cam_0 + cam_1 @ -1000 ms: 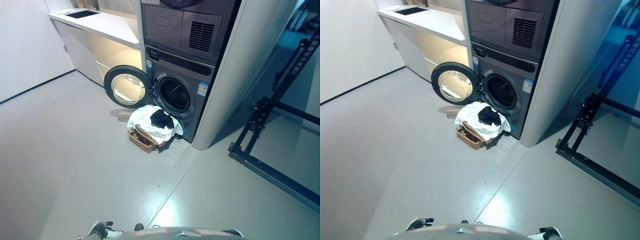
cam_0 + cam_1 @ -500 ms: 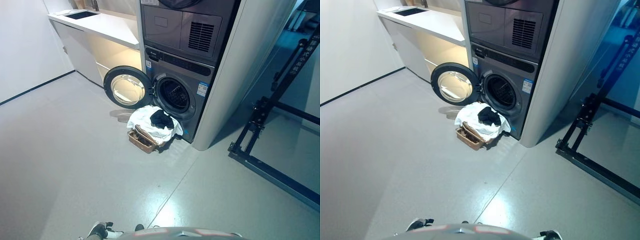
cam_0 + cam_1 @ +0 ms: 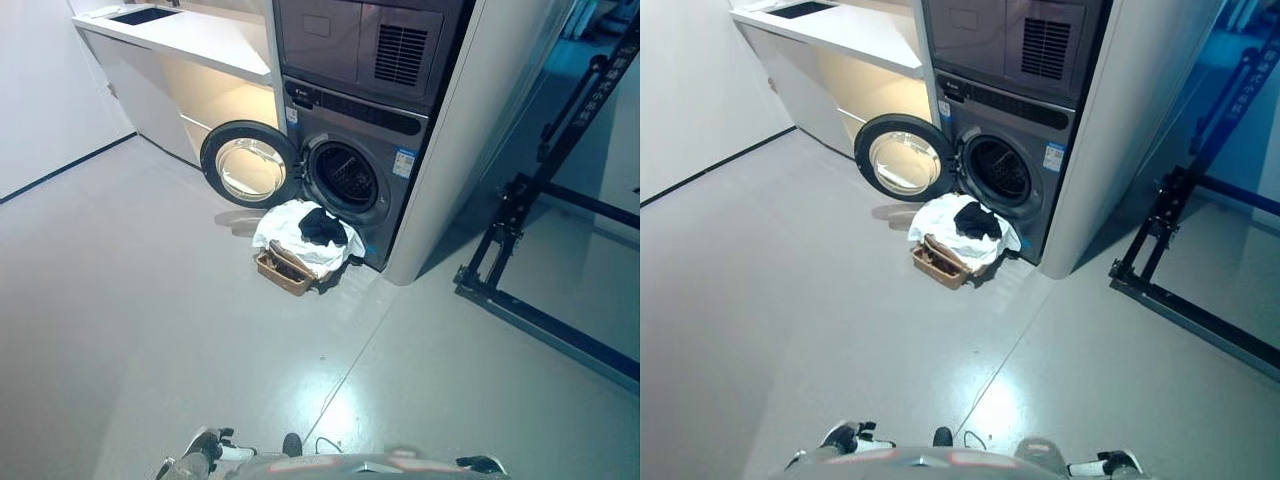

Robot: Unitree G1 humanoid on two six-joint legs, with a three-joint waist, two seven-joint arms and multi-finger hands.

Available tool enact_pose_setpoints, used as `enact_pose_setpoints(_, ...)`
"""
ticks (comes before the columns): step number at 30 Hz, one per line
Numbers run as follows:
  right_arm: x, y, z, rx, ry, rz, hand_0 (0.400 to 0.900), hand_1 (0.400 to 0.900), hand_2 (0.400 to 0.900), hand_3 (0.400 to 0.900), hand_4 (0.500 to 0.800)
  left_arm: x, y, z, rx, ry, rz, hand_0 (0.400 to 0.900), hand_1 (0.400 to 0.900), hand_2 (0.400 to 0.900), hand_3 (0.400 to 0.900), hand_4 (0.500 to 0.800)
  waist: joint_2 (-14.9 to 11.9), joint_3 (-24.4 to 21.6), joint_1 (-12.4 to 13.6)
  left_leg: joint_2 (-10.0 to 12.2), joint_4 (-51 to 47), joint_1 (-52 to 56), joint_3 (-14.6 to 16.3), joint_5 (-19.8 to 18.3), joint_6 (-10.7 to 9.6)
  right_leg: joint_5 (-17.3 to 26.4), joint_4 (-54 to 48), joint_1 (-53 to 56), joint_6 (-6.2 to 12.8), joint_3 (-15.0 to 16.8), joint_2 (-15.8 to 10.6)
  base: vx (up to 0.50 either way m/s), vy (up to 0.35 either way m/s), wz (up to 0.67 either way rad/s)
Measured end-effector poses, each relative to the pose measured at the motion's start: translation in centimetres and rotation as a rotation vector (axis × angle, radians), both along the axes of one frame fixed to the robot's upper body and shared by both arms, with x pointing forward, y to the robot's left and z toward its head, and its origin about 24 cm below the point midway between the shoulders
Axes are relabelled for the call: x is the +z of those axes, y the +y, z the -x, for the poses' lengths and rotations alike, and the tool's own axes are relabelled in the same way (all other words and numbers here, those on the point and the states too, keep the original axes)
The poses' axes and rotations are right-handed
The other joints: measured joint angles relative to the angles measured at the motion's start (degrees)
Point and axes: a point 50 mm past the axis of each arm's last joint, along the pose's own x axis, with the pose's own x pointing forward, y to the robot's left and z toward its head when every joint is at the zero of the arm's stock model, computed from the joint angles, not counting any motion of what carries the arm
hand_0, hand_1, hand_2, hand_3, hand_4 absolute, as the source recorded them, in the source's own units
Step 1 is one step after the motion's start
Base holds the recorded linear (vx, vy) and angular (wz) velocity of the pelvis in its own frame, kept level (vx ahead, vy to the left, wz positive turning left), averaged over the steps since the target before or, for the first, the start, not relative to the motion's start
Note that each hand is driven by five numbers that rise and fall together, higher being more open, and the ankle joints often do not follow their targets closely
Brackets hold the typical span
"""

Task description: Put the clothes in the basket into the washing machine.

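Observation:
A woven brown basket (image 3: 281, 272) stands on the grey floor in front of the washing machine (image 3: 352, 170). A white cloth (image 3: 289, 228) is heaped over the basket, with a black garment (image 3: 322, 228) on top. The machine's round door (image 3: 249, 165) is swung open to the left and the dark drum (image 3: 345, 177) shows. My left hand (image 3: 200, 452) shows at the bottom edge, left of centre. My right hand (image 3: 1108, 464) shows at the bottom edge on the right. Both hands are far from the basket and hold nothing that I can see.
A white counter with cabinets (image 3: 180, 40) runs along the back left. A second appliance (image 3: 370, 45) sits stacked above the machine inside a pale housing (image 3: 470, 150). A black metal frame (image 3: 520, 270) stands on the floor at the right. A white wall (image 3: 40, 90) is at the left.
The whole picture has shifted as the camera moved; the machine and basket sit slightly higher in view. My hands show a little more at the bottom edge. The basket and clothes have not moved.

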Motion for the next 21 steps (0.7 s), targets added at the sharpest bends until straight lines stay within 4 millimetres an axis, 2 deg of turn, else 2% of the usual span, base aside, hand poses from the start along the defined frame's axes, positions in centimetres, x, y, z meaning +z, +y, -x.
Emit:
enact_pose_setpoints(2, 0.0, 0.0, -0.1, -0.024, -0.012, 0.003, 0.9, 0.9, 0.9, 0.9, 0.8, 0.1, 0.3, 0.0, 0.003, -0.002, -0.012, 0.9, 0.9, 0.9, 0.9, 0.8, 0.05, 0.9, -1.01, -0.07, 0.01, -0.49, -0.12, 0.49, 0.97, 0.01, -1.14, -2.68, 0.3, -0.64, -0.26, 0.22, -0.079, 0.03)
enact_pose_setpoints(5, 0.0, 0.2, -0.3, -0.028, -0.027, 0.001, 0.9, 0.9, 0.9, 0.9, 0.8, -0.1, 0.4, 0.8, 0.012, 0.017, -0.02, 0.9, 0.9, 0.9, 0.9, 0.8, 0.21, 1.22, -1.45, 0.28, 0.02, -2.28, -0.45, 0.63, 1.36, 0.17, -13.86, -2.38, 0.57, -1.56, 0.49, 0.28, -0.111, 0.1)
enact_pose_setpoints(7, -0.3, 0.6, 0.3, -0.065, -0.043, -0.018, 0.9, 0.9, 0.9, 0.9, 0.8, 0.0, 0.6, 0.4, 0.012, 0.011, -0.028, 0.9, 0.9, 0.9, 0.9, 0.8, -1.08, 1.49, -2.76, -0.28, 0.02, -3.12, -1.83, -0.14, 1.23, -0.13, -21.29, -1.65, 0.96, -1.72, 1.31, 0.4, -0.15, 0.25)
enact_pose_setpoints(8, -0.5, 1.4, 0.3, -0.068, -0.049, -0.041, 0.9, 0.9, 0.9, 0.9, 0.8, 0.2, 1.2, 0.3, 0.016, 0.01, -0.045, 0.9, 0.9, 0.9, 0.9, 0.8, -4.27, 1.87, -3.72, -3.71, 4.85, -4.1, -1.6, -1.43, 2.02, 1.82, -26.88, 0.15, 2.68, -0.72, -0.95, 0.23, -0.092, 0.18)
enact_pose_setpoints(9, -0.4, 0.9, 0.5, -0.063, -0.047, -0.026, 0.9, 0.9, 0.9, 0.9, 0.8, 0.0, 0.4, 0.1, 0.018, 0.01, -0.028, 0.9, 0.9, 0.9, 0.9, 0.8, -3.9, 2.26, -4.45, -4.32, 14.29, -6.16, -0.82, -6.17, 1.84, 3.72, -26.86, 0.85, 2.7, -0.79, -1.25, 0.35, -0.173, 0.44)
enact_pose_setpoints(10, -0.2, 0.1, 1.0, -0.051, -0.035, -0.001, 0.9, 0.9, 0.9, 0.9, 0.8, -0.3, -0.4, 0.6, 0.02, 0.018, -0.005, 0.9, 0.9, 0.9, 0.9, 0.8, -2.78, 1.73, -4.48, -4.18, 17.98, -5.91, 0.07, -10.7, 1.81, 3.86, -26.15, 1.29, 2.58, -1.17, -0.81, 0.35, -0.19, 0.42)
enact_pose_setpoints(12, -0.2, -0.2, 1.7, -0.033, -0.017, 0.011, 0.9, 0.9, 0.9, 0.9, 0.8, -0.3, -0.5, 0.8, 0.027, 0.02, -0.005, 0.9, 0.9, 0.9, 0.9, 0.8, -1.49, 0.48, -5.02, -3.92, 14.77, -3.66, -1.24, -11.27, 0.8, 4.19, -23.3, 0.95, 2.29, 0.42, 0.4, 0.44, -0.242, 0.36)
enact_pose_setpoints(14, -0.2, -0.2, 2.7, -0.051, 0.015, 0.007, 0.9, 0.9, 0.9, 0.9, 0.8, -0.2, -0.4, 0.6, 0.029, 0.005, -0.005, 0.9, 0.9, 0.9, 0.9, 0.8, -1.27, -2.58, -5.34, -3.4, 11.44, -3.34, -2.42, -10.48, 0.63, 3.42, -21.74, -0.91, 0.83, -0.63, 1.17, 0.41, -0.235, 0.19)
enact_pose_setpoints(15, -0.3, -0.3, 3.3, -0.057, 0.034, 0.008, 0.9, 0.9, 0.9, 0.9, 0.8, -0.2, -0.4, 0.7, 0.038, 0.006, -0.003, 0.9, 0.9, 0.9, 0.9, 0.8, -1.41, -3.32, -5.58, -2.61, 10.59, -3.37, -3.14, -9.92, -0.37, 2.75, -23.14, -0.62, -0.34, -1.44, 1.75, 0.36, -0.226, 0.07)
enact_pose_setpoints(16, -0.3, -0.2, 3.7, -0.058, 0.043, 0.006, 0.9, 0.9, 0.9, 0.9, 0.8, -0.3, -0.4, 0.8, 0.045, 0.008, -0.001, 0.9, 0.9, 0.9, 0.9, 0.8, -0.57, -4.05, -5.73, -1.34, 9.94, -2.47, -3.62, -9.75, -1.18, 3.03, -24.87, 1.13, -2.48, -1.97, 3.32, 0.34, -0.252, 0.04)
enact_pose_setpoints(17, -0.4, -0.2, 3.9, -0.057, 0.047, 0.004, 0.9, 0.9, 0.9, 0.9, 0.8, -0.3, -0.4, 1.1, 0.047, 0.017, 0.0, 0.9, 0.9, 0.9, 0.9, 0.8, -0.41, -4.29, -5.8, -0.06, 10.37, -1.69, -4.21, -10.07, -2.85, 2.66, -25.95, 2.79, -3.92, -2.78, 4.71, 0.33, -0.267, 0.0)
enact_pose_setpoints(18, -0.4, -0.1, 3.9, -0.055, 0.048, 0.0, 0.9, 0.9, 0.9, 0.9, 0.8, -0.4, -0.3, 1.3, 0.053, 0.026, -0.001, 0.9, 0.9, 0.9, 0.9, 0.8, -0.49, -4.34, -5.74, 0.61, 11.99, -1.14, -4.77, -10.8, -3.23, 2.48, -26.37, 4.03, -5.14, -3.15, 5.14, 0.31, -0.291, -0.04)
enact_pose_setpoints(20, -0.3, -0.1, 2.9, -0.042, 0.022, 0.0, 0.9, 0.9, 0.9, 0.9, 0.8, -0.5, -0.5, 1.5, 0.062, 0.035, 0.003, 0.9, 0.9, 0.9, 0.9, 0.8, -1.54, -4.23, -4.57, 1.13, 18.6, -2.7, -5.12, -12.06, -4.89, 1.32, -27.12, 5.64, -5.89, -2.74, 6.55, 0.26, -0.308, -0.09)
enact_pose_setpoints(21, -0.3, 0.1, 2.2, -0.041, -0.002, -0.006, 0.9, 0.9, 0.9, 0.9, 0.8, -0.4, -0.6, 1.0, 0.075, 0.02, 0.007, 0.9, 0.9, 0.9, 0.9, 0.8, -2.99, -3.67, -4.44, 0.79, 25.59, -5.8, -5.84, -12.2, -5.68, 1.05, -27.7, 6.22, -6.25, -2.64, 6.38, 0.2, -0.283, -0.08)
